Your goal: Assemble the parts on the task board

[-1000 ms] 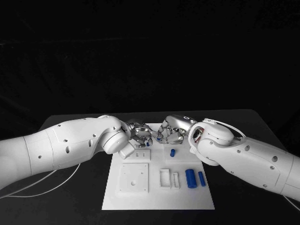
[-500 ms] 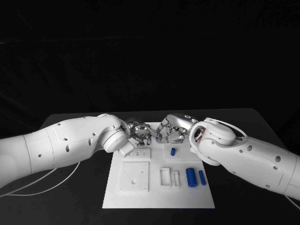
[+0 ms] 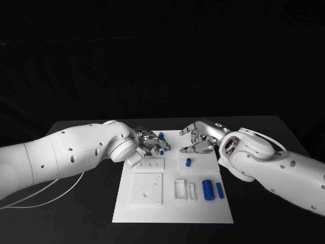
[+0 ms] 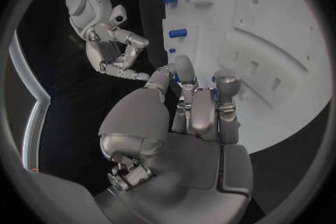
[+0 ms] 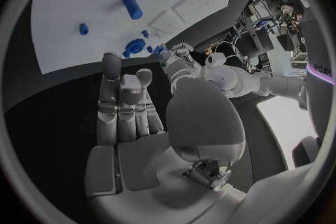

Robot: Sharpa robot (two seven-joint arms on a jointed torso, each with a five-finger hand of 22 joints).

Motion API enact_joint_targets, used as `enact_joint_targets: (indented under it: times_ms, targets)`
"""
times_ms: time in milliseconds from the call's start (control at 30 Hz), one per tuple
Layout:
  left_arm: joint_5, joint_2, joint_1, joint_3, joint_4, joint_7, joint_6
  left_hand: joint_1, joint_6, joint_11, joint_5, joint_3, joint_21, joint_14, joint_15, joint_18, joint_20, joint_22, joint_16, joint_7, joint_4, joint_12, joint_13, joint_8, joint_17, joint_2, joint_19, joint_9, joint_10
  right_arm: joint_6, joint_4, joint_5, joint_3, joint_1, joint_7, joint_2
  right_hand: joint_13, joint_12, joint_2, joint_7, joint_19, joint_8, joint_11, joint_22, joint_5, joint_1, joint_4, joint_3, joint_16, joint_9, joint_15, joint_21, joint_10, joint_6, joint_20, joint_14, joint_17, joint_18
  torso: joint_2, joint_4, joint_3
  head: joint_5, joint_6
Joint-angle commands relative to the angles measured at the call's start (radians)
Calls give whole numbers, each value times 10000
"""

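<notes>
White and flat, the task board [image 3: 170,213] is lying on the black surface [image 3: 82,213], carrying two blue cylinders [image 3: 207,190] and a smaller blue piece [image 3: 188,162] near its right side. At the board's far edge the left hand [image 3: 151,142] is pinching a blue part [image 3: 161,136], its fingers hiding most of it. The right hand [image 3: 197,140] is hovering over the far right part of the board, fingers loosely apart and holding nothing.

- Black table [image 3: 82,213] across the lower part of the head view, matte, far edge visible at mid-height of the frame.
- Black backdrop [image 3: 162,56] over the entire upper half of the head view, faintly creased, no seams or windows discernible.
- Cluttered shelving or equipment [image 5: 269,8] at the upper right of the right wrist view, details too small to identify.
- Bright pale panel [image 5: 283,129] at the right rim of the same view, nature undetermined.
</notes>
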Motion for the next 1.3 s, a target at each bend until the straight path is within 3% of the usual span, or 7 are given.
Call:
enact_joint_targets:
  times_ms: [33, 333, 433, 633, 767, 1133, 1300]
  targets:
    - [-824, -42, 2, 4, 8, -702, 363, -5, 865, -67, 142, 312, 71, 71, 17, -91, 15, 46, 63, -763, -236, 54, -26, 28, 41, 56, 97, 3276, 470, -295, 115, 408, 128, -41, 142, -222, -22, 61, 46, 2, 85, -56, 2, 293, -32, 89, 31, 21, 16, 1, 12, -60, -84, 141, -4, -43, -12, 159, -10, -26, -7, 14, -61]
    - [-1802, -330, 10, -22, 182, -1510, 788, -344, 962, -76, 697, 572, 258, 129, 72, -98, 85, 435, 362, -809, -524, 577, -557, 95, 398, 13, 210, 3774, 468, -414, 353, 1334, 614, -81, 161, -710, -283, -11, 165, -10, 105, -57, -26, 291, -53, 23, -322, 545, -79, 4, -7, -355, -138, 357, -25, -69, -97, 144, -47, -48, 78, 33, -248]
    - [-1995, -403, 14, -31, 260, -1750, 1043, -375, 984, -86, 800, 607, 294, 141, 102, -92, 118, 528, 422, -811, -582, 633, -610, 91, 487, 13, 226, 3826, 470, -381, 402, 1603, 775, -80, 125, -819, -696, -337, 132, -6, -29, -51, -41, -70, -6, -74, -349, 615, -1127, 6, -39, -1441, -44, 328, -24, -171, -868, 162, -55, -38, 72, 27, -302]
    - [-2215, -538, 17, -53, 434, -2091, 1380, -346, 928, -102, 590, 625, 274, 139, 108, -66, 144, 613, 430, -798, -609, 662, -638, 46, 492, 61, 225, 3793, 466, -410, 391, 1908, 1022, -27, 61, -972, -910, -306, 184, -22, 198, -57, -72, -267, 76, -76, -433, 707, -1354, 5, -55, -1712, -14, 362, -70, -26, -846, 99, -43, -46, 57, 128, -389]
    - [-2283, -621, 18, -102, 525, -2251, 1362, -281, 925, -121, 526, 587, 272, 145, 99, -23, 161, 678, 448, -798, -600, 673, -634, 43, 505, 69, 254, 3692, 465, -415, 314, 2050, 1089, 2, 22, -986, -927, -289, 199, -20, 220, -58, -72, -255, 155, -125, -399, 711, -1356, 4, -57, -1735, -15, 361, -72, -12, -813, 99, -39, -44, 61, 202, -441]
    - [-2354, -779, 18, -237, 609, -2525, 1167, 218, 853, -208, -235, 364, -146, 83, -20, 14, 37, 745, 266, -771, -291, 404, 43, 21, -15, 77, 355, 2967, 446, -325, 225, 2207, 1133, 31, -32, -968, -937, -279, 199, -17, 227, -61, -70, -245, 168, -148, -370, 716, -1352, 2, -56, -1751, -19, 303, -71, -5, -790, 98, -40, -29, 45, 308, -537]
    - [-2408, -770, 18, -269, 591, -2601, 1098, 299, 867, -183, -255, 341, -280, -40, -84, -71, -76, 852, 38, -774, -120, 14, 364, 20, -719, -2, 391, 2846, 432, -312, 209, 2219, 1136, 34, -41, -952, -937, -279, 199, -17, 227, -61, -70, -245, 168, -148, -370, 716, -1352, 2, -56, -1751, -19, 303, -71, -5, -790, 98, -40, -57, 51, 342, -557]
